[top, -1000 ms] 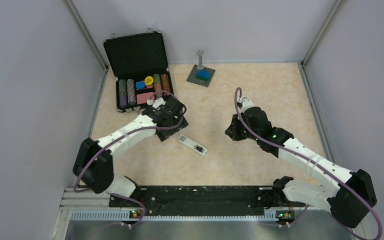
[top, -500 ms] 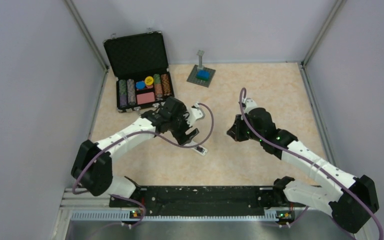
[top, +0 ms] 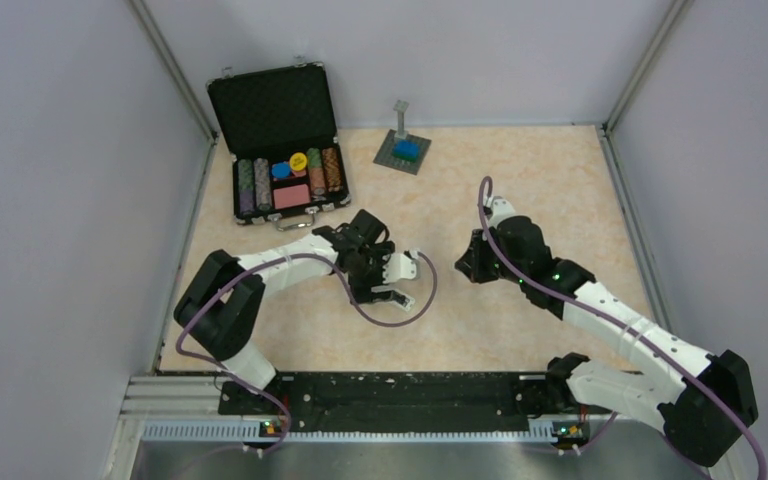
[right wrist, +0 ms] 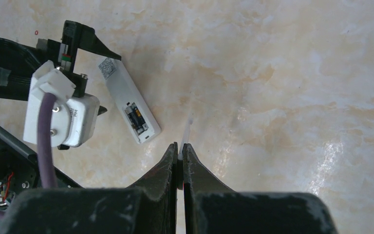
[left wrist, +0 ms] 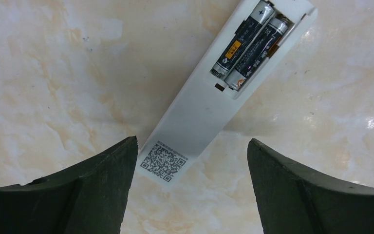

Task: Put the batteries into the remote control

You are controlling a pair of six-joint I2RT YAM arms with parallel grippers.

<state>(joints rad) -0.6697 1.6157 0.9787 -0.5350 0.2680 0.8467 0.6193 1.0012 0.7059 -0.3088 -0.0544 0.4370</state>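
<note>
Glossy beige marbled desk [top: 560, 180], grey walls [top: 60, 150] around. At centre, remote control [left wrist: 199, 107] back-up, batteries [left wrist: 242, 40] seated. Left end effector [left wrist: 192, 140] released astride its end; right end effector [right wrist: 180, 146] clenched.

In the left wrist view, the far end of the remote control [left wrist: 195, 107] is cut off by the top edge, and the print on the batteries [left wrist: 251, 46] is too small for you to read. Its other face lies against the table [left wrist: 53, 73], out of sight. From above you get only its battery end, because the left gripper [top: 390, 288] and its wrist cover the rest. The right gripper [right wrist: 180, 146] pinches a pale sliver [right wrist: 187, 129] seen edge-on — you can't tell what it is.
</note>
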